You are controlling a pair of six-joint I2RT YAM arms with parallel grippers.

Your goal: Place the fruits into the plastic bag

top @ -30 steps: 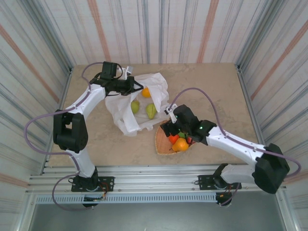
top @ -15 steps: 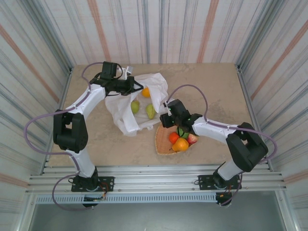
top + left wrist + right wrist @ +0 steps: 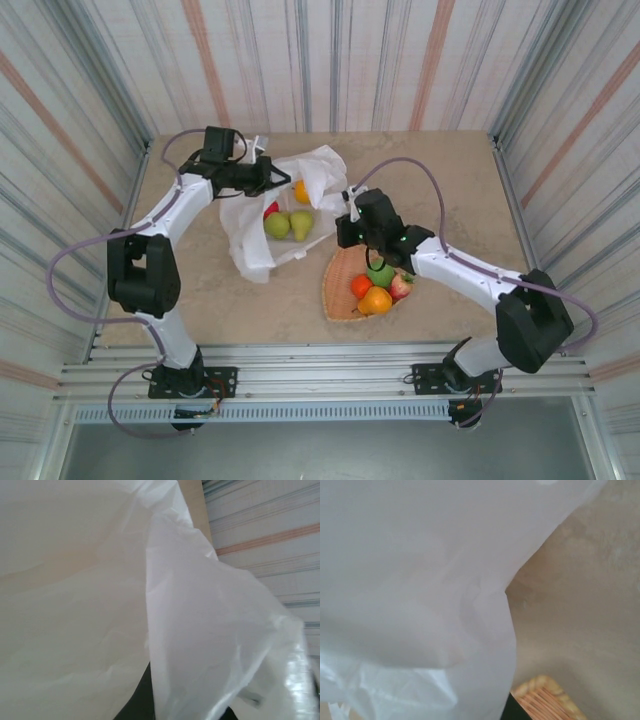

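woven tray (image 3: 335, 290) sits nearest on the table (image 3: 450, 190), right of centre. on it: orange fruit (image 3: 376, 300) at the near edge, small red fruit (image 3: 360, 286) touching it on the left, pink-red fruit (image 3: 402, 287) on the right, green fruit (image 3: 380, 273) at the back, partly under the right arm.

right gripper (image 3: 345, 228) is just beyond the tray, at the right edge of the plastic bag (image 3: 250, 245). fingers closed tight, seemingly pinching the bag's rim; in the right wrist view white plastic lies right against the camera, tray corner below.

bag lies left of centre, mouth spread between both grippers. inside: round green fruit (image 3: 277, 225) and pear-shaped green fruit (image 3: 301, 225) side by side, touching; red fruit (image 3: 271, 209) peeking just behind them; second orange fruit (image 3: 301, 191) further back.

left gripper (image 3: 275, 178) is at the bag's far left rim, fingers clamped on the plastic, which drapes over the left wrist view.
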